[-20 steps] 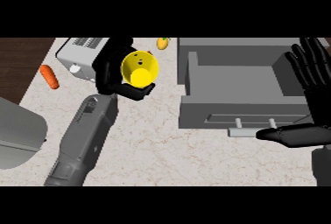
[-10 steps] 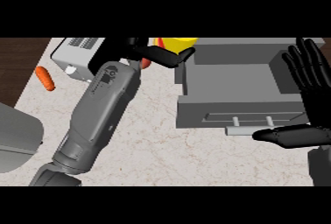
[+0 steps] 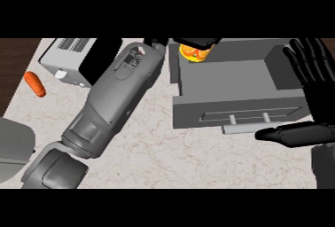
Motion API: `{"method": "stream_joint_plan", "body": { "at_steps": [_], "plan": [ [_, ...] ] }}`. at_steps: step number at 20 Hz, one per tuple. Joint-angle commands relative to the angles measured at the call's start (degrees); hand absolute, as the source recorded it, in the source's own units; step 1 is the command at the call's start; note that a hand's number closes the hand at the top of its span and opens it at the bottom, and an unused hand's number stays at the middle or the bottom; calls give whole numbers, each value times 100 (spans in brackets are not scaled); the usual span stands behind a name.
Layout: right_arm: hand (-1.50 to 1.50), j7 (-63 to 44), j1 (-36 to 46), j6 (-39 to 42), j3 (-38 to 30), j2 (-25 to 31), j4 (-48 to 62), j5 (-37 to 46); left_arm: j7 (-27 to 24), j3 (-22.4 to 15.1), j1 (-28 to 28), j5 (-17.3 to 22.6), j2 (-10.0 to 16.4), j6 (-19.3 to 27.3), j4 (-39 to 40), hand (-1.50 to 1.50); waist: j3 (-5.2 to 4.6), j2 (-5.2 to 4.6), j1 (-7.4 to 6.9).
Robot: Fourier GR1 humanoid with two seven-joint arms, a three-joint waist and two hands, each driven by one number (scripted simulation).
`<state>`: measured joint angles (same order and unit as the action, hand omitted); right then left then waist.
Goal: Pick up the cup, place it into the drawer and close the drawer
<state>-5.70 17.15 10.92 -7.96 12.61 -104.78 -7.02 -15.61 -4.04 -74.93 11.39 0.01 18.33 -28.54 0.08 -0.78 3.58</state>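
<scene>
The yellow cup (image 3: 195,53) hangs over the far left corner of the open grey drawer (image 3: 243,84). My left hand (image 3: 198,41) is shut on the cup from above and hides its upper part; the long grey left forearm stretches diagonally across the counter to it. The drawer stands pulled out, with its front panel and handle (image 3: 248,119) facing me. My right hand (image 3: 313,80) rests open at the drawer's right side, fingers pointing up and the thumb below the drawer's front corner.
A silver toaster (image 3: 73,61) stands at the back left, with an orange carrot (image 3: 35,84) lying left of it. A grey rounded object (image 3: 13,148) fills the lower left edge. Marbled counter (image 3: 183,159) lies in front of the drawer.
My left arm has swung right and away from me, carrying the cup from above the counter near the toaster to above the drawer's far left corner. The right hand has stayed put.
</scene>
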Motion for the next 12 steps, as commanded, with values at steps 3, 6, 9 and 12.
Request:
{"method": "stream_joint_plan", "body": {
  "at_steps": [3,6,9,12],
  "plan": [
    [-150,101,0,106,144,-69,12,-19,232,-470,-443,269,-1,103,1000,150,6,-84,280],
    [-150,103,175,206,-34,105,58,-153,308,-958,-177,404,-1,-100,1106,150,10,-104,512],
    [-150,51,494,275,4,148,259,-200,562,-1210,-269,431,-1,-326,1257,150,11,-151,592],
    [-150,-1,619,208,247,-20,244,-105,527,-1431,-248,452,-1,-303,1298,150,8,-199,736]
  ]
}}
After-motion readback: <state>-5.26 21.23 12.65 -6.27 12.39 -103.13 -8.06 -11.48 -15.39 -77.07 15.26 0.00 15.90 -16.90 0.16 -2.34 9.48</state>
